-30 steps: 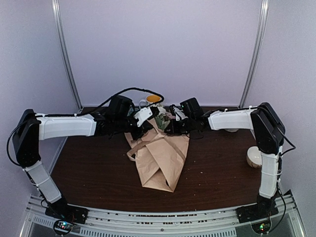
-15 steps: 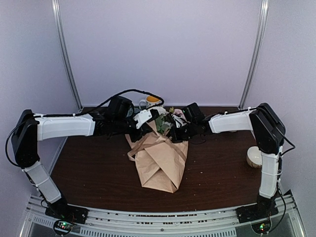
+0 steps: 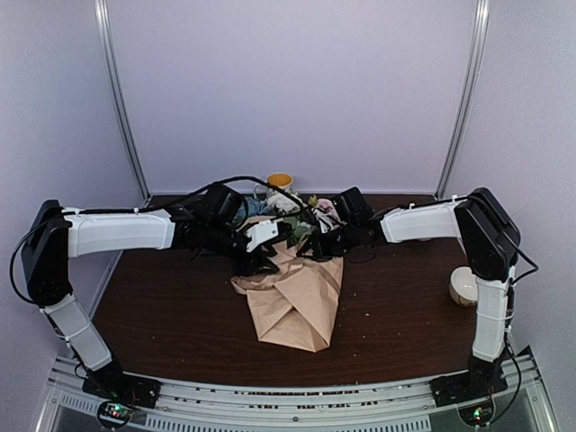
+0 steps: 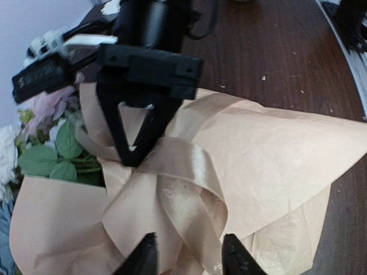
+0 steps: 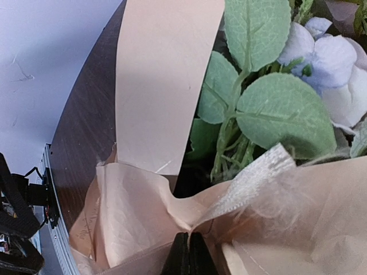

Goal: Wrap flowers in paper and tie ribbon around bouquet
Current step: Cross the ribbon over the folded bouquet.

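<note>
The ribbon (image 4: 178,166) on the peach-paper bouquet (image 3: 292,301) is pinched by the closed right gripper (image 5: 186,255); the left gripper (image 4: 189,255) is held parted over its loops.

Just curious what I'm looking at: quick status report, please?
Left gripper open over the ribbon. Right gripper shut on ribbon. Bouquet wrapped, lying on table. Mug behind, out of the way.
</note>
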Robot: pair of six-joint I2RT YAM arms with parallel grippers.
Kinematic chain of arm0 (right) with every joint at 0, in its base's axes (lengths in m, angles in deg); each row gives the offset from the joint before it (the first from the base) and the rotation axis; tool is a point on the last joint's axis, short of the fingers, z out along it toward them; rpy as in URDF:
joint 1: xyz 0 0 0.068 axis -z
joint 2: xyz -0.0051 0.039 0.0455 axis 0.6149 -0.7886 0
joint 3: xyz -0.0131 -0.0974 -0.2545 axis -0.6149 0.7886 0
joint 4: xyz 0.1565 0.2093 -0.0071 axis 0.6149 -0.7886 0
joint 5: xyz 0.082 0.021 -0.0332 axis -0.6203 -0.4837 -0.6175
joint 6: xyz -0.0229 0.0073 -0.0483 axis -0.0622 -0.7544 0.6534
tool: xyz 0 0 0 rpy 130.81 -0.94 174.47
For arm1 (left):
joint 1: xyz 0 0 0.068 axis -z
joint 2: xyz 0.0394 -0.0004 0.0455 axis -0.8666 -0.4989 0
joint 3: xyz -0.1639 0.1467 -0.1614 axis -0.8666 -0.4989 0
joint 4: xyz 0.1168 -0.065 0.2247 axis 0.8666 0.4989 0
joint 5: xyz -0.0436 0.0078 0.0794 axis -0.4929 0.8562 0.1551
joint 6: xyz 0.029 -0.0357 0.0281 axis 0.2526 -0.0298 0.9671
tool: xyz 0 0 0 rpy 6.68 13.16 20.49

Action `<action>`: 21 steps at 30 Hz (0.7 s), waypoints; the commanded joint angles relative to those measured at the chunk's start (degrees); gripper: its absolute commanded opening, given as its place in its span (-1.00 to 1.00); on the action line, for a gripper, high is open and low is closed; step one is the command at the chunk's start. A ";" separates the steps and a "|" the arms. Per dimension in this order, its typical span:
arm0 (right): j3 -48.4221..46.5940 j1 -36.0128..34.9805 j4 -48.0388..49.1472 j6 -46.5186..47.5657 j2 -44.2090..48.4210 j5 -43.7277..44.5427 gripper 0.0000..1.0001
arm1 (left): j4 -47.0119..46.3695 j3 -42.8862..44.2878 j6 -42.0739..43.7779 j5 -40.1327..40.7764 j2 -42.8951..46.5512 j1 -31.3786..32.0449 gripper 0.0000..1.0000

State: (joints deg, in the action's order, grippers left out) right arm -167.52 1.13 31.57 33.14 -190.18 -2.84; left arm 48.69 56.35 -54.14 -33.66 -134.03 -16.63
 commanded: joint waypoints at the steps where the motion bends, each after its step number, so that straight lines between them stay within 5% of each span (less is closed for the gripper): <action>1: 0.59 0.08 0.73 -0.69 0.65 -0.45 -1.00 | -2.21 0.97 1.71 -1.64 -0.51 0.86 0.15; 4: 0.58 0.08 0.68 -0.70 0.68 -0.12 -1.00 | -2.23 3.39 2.34 -3.02 -1.31 0.86 0.33; 11: 0.35 0.08 0.33 -0.72 0.80 0.19 -1.00 | 2.72 11.33 6.00 -2.65 -10.16 2.52 0.35; 21: -0.25 0.08 -0.62 -0.51 1.26 0.32 -1.00 | 2.67 15.99 4.78 6.60 -14.91 2.70 -0.22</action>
State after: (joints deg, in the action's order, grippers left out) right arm -167.52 1.13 31.53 32.94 -190.18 -2.79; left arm 51.58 69.37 -49.40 -30.25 -147.80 -13.88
